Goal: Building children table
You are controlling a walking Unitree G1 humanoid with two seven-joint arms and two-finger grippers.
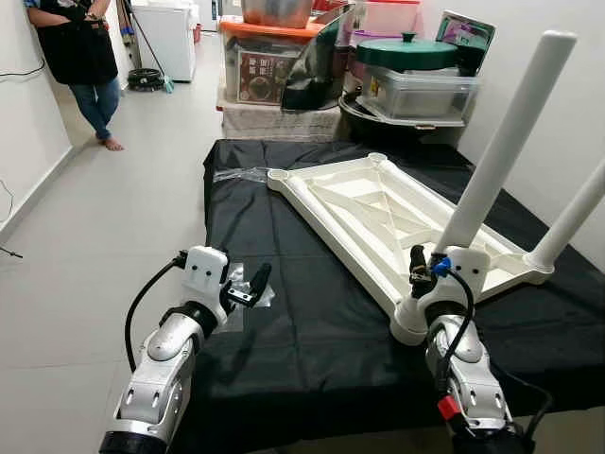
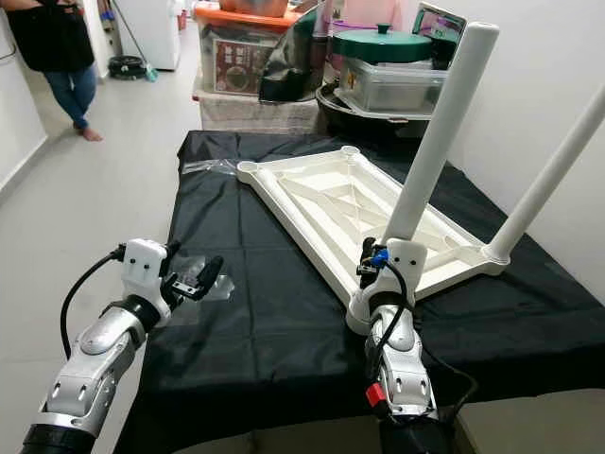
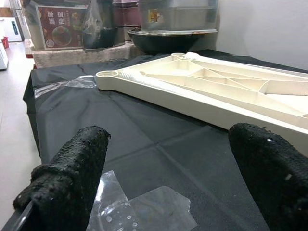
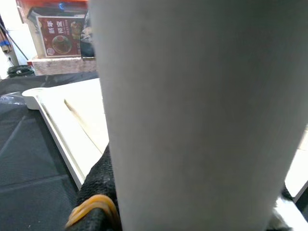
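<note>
Head stereo pair looks down over tabletop (image 1: 369, 213); wrist cameras close, low

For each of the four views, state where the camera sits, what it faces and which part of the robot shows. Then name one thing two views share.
Left eye: on the head, looking down at the tabletop on black cloth; both arms show.
Right eye: beside it, same scene.
Left wrist: on the left arm, looking along the open left gripper over strips of clear tape.
Right wrist: right gripper closed on a leg.
Shared: both wrist views see the tabletop.
</note>
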